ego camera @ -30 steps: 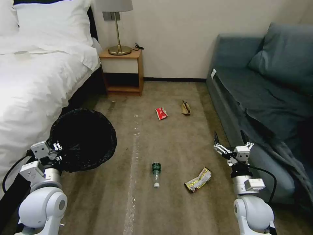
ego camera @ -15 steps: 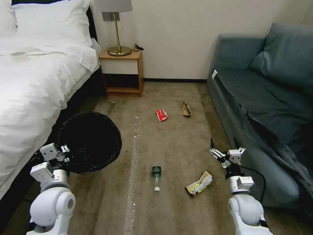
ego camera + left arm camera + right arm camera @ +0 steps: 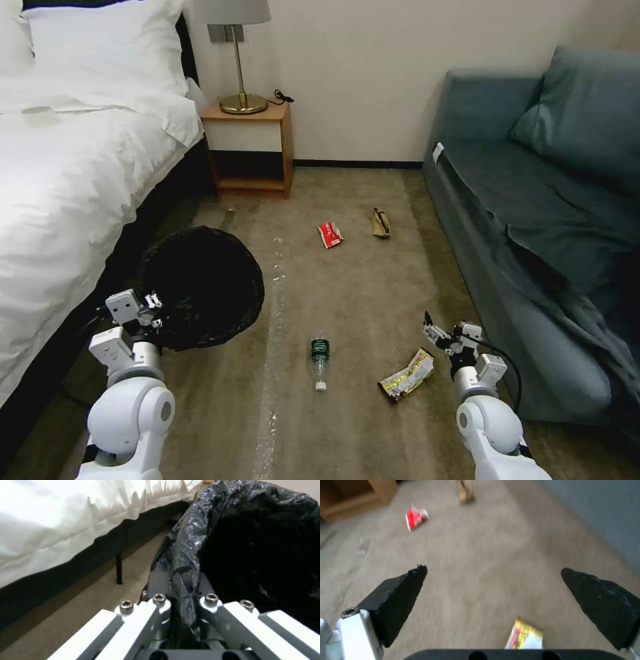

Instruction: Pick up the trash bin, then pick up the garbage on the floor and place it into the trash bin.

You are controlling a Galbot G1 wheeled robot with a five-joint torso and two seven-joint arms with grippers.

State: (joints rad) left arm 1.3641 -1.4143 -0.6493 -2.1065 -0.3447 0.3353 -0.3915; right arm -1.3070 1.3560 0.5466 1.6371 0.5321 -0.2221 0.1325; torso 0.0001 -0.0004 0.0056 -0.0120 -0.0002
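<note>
The trash bin (image 3: 203, 287) hangs at the robot's left, beside the bed (image 3: 67, 173), its black liner pinched at the rim by the left end effector (image 3: 181, 605), whose fingers are clamped on the crinkled plastic. On the floor, the yellow wrapper (image 3: 407, 375) lies nearest, just beside and below the right end effector (image 3: 443, 331), which hovers with its fingers spread wide. The bottle (image 3: 320, 357) rests between the two arms, and the red packet (image 3: 331, 233) and brown wrapper (image 3: 380, 222) lie well apart from these, farther off towards the nightstand (image 3: 253, 143).

The step in hand looks to be the reach for the yellow wrapper. To do it well, the open fingers should probably come down straddling the wrapper's narrow width and close low against the carpet, since crumpled foil is thin and may slip out of a high pinch. The bin should stay level with its mouth open, close enough for a short carry.

The bin's white wall is hidden under the liner, so whether the clamp has the rigid rim or only the bag is unclear. In the right wrist view the wrapper is cut off at the edge, and the sofa (image 3: 547, 200) stands close on the right.
</note>
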